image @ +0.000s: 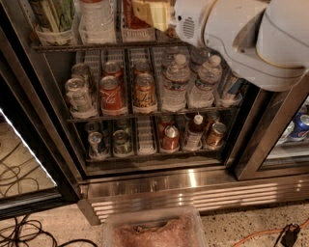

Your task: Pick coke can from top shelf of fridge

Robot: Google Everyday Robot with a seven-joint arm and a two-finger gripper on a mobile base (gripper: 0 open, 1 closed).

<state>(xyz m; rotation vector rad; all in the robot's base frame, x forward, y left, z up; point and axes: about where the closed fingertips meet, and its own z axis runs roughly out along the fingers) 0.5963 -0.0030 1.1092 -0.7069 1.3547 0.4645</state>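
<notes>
The fridge (193,179) stands open, showing dark wire racks. The top shelf (96,47) runs across the top of the view. On it, a red can (128,14), likely the coke can, shows only partly at the top edge, right against the pale block by my wrist (150,14). The cream-coloured block reaches in from the right on the white arm (241,34). The arm hides the shelf's right part. A second red coke can (111,94) stands on the rack below.
The middle rack holds a brown-gold can (144,91), silver cans (78,94) and water bottles (176,82). The lower rack holds more cans and small bottles. A clear plastic tub (154,229) sits on the floor before the steel grille (159,200). Cables (19,226) lie at left.
</notes>
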